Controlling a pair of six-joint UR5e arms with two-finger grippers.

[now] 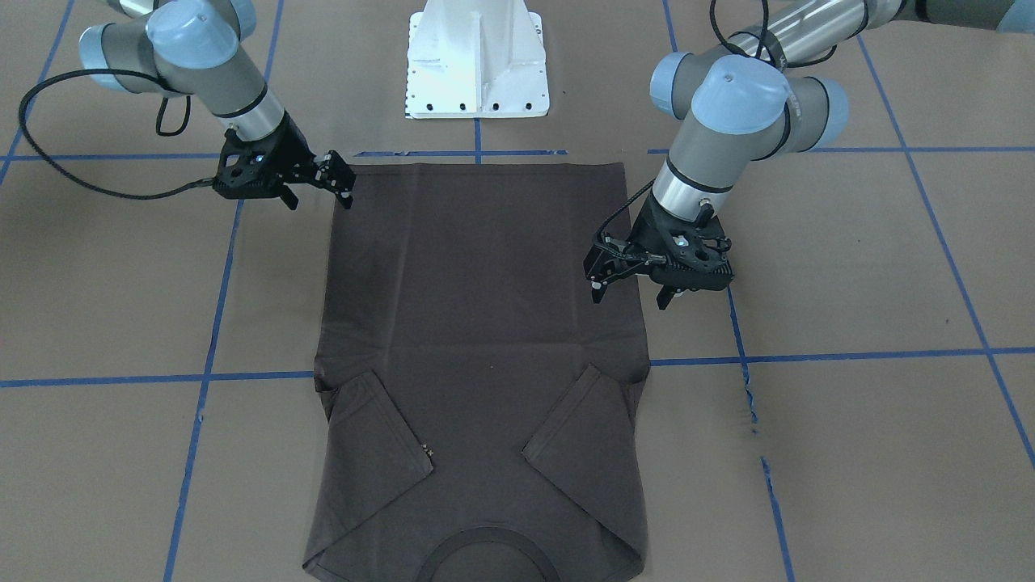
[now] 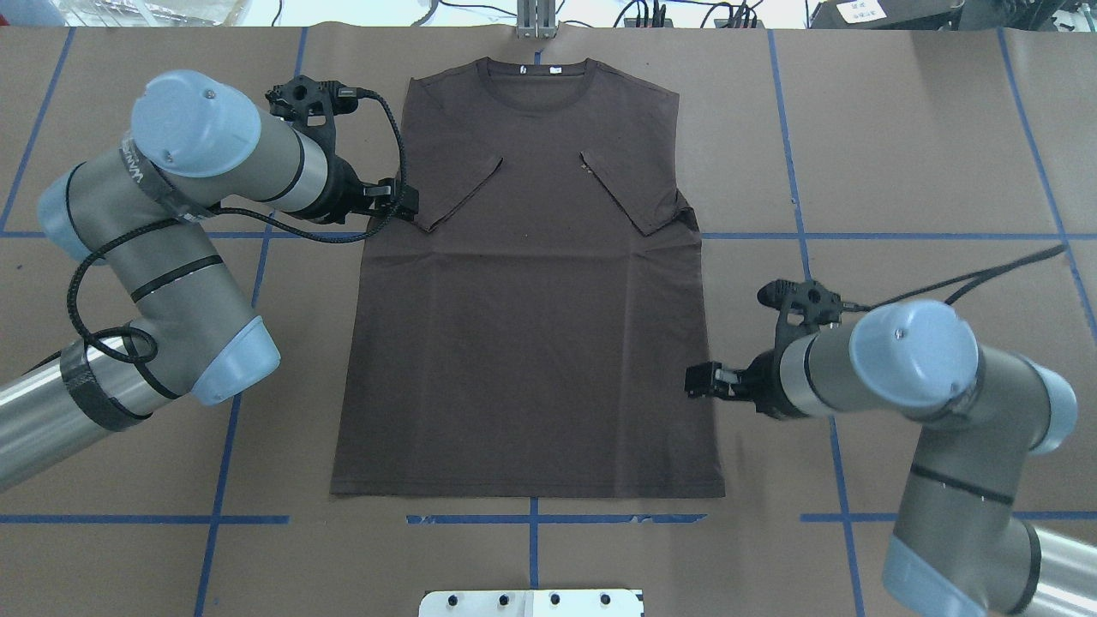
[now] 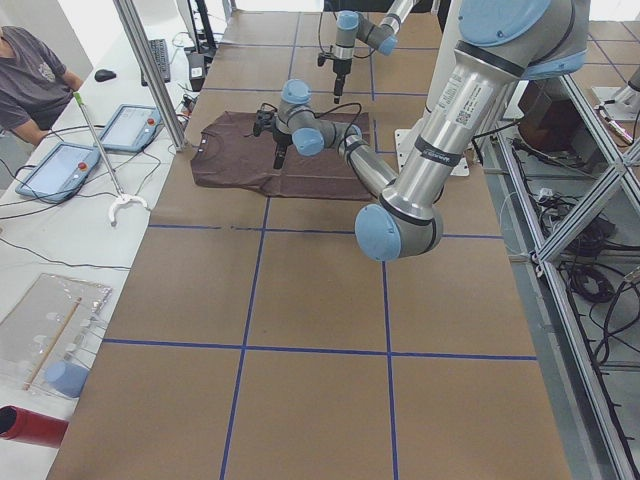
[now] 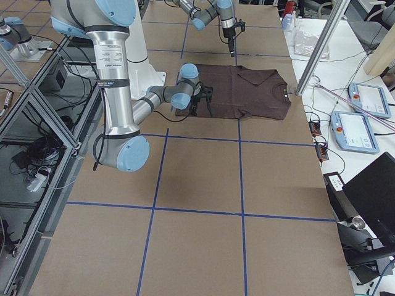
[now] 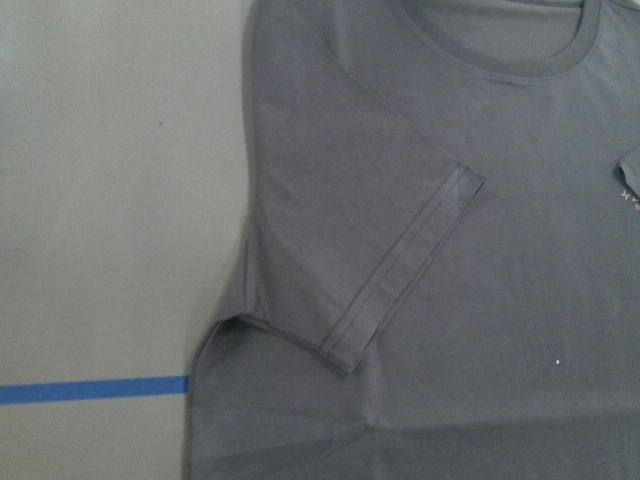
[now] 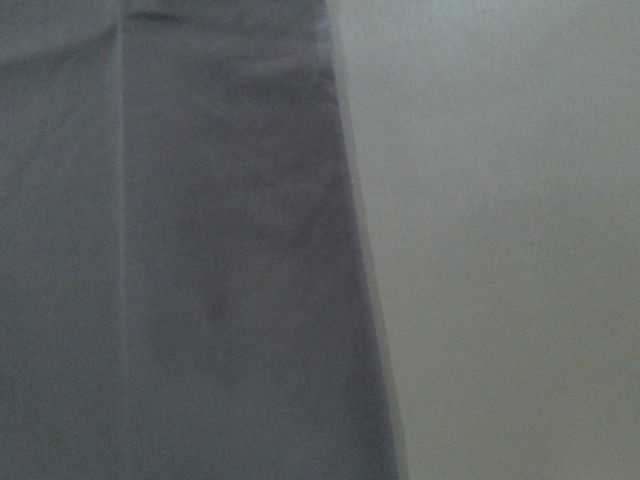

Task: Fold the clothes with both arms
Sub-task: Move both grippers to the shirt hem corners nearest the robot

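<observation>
The dark grey-brown T-shirt (image 2: 523, 343) lies flat on the brown table, collar (image 2: 536, 81) away from the robot, and both short sleeves (image 2: 463, 193) are folded inward onto the chest. My left gripper (image 2: 403, 201) hovers open over the shirt's left edge by the folded sleeve (image 5: 400, 270), with nothing between its fingers; the front view (image 1: 630, 301) shows it too. My right gripper (image 2: 698, 380) hovers open and empty at the shirt's right side edge (image 6: 345, 250), nearer the hem, and also appears in the front view (image 1: 321, 202).
The white pedestal base (image 1: 477, 65) stands just behind the hem. Blue tape lines (image 2: 531, 519) grid the brown paper. Beyond the collar end, a metal post (image 3: 150, 70), tablets (image 3: 60, 165) and a seated operator (image 3: 30, 80) line the table's far side.
</observation>
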